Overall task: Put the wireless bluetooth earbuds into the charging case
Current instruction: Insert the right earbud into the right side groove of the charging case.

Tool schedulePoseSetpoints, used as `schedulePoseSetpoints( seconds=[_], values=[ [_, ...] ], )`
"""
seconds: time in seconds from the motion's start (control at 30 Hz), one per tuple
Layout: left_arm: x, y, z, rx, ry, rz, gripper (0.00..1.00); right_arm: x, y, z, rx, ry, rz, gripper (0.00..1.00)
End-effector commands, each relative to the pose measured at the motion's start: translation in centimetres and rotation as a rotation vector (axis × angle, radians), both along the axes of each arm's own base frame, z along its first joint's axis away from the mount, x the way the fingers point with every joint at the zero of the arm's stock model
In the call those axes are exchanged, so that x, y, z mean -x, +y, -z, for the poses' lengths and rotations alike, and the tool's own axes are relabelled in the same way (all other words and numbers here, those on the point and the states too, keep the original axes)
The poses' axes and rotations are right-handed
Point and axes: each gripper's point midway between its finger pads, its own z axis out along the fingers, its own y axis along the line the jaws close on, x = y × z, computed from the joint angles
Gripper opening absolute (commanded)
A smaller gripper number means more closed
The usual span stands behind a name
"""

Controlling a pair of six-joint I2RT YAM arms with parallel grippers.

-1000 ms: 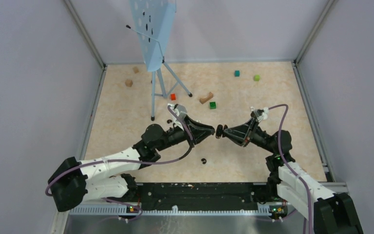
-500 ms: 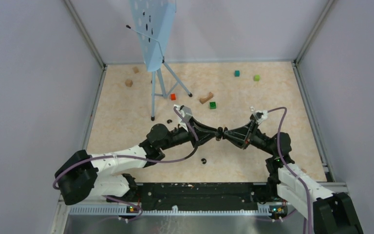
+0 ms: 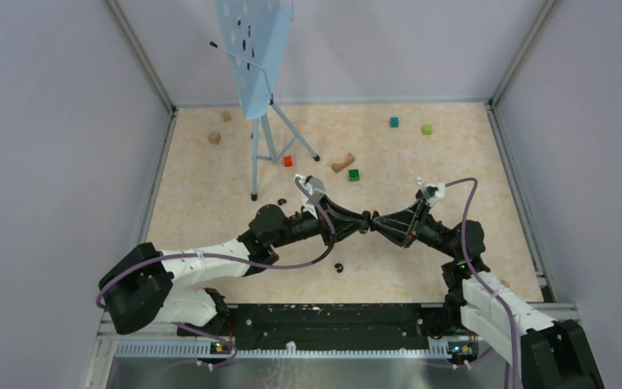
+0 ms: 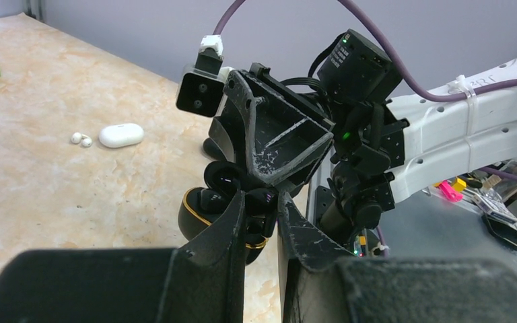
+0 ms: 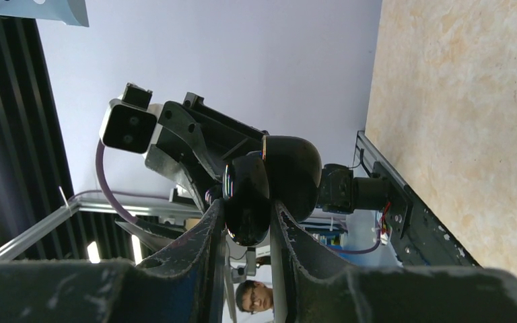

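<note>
Lavender walls enclose a beige marbled tabletop [image 3: 210, 186]. At centre frame the right gripper [image 5: 247, 207] clamps a glossy black, gold-rimmed charging case [image 5: 293, 175] in mid-air, seemingly presenting it to the left gripper [image 4: 261, 200]. Its fingers stand barely apart at the case; I cannot tell whether they hold anything. A tiny glossy black earbud [image 3: 338, 267] lies just below.

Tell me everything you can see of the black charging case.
The black charging case is glossy, rounded and plastic-looking, with a thin gold rim. It is held open in midair: the right gripper pinches one shell, and the left gripper is at the other's rim, though I cannot tell whether it holds anything. Its inside is unclear.
</note>
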Motion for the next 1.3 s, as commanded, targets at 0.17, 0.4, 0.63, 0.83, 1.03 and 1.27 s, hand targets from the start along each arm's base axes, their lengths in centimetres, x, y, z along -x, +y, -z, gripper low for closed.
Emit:
schedulePoseSetpoints(
  seconds=[0.17,0.4,0.63,0.83,1.03,1.27],
  values=[
    [0.0,-0.6,-3.6,0.080,-0.090,0.013,0.12,0.7,-0.1,-1.4,-0.033,-0.064,-0.011,0.00],
    [-0.3,-1.0,-2.4,0.050,-0.087,0.015,0.12,0.8,-0.1,-1.7,-0.042,-0.071,-0.011,0.00],
    [-0.2,-0.9,-2.0,0.038,-0.096,0.016,0.12,0.8,-0.2,-1.7,-0.050,-0.063,-0.008,0.00],
    [0.2,-0.6,-1.9,0.026,-0.107,0.026,0.12,0.8,-0.3,-1.7,-0.067,-0.055,-0.006,0.00],
    [0.7,-0.6,-1.1,0.000,-0.106,0.057,0.13,0.7,-0.4,-2.1,-0.093,-0.043,0.000,0.00],
    [0.8,-0.4,-0.8,0.001,-0.102,0.053,0.14,0.7,-0.6,-2.4,-0.136,-0.028,0.000,0.00]
  ],
)
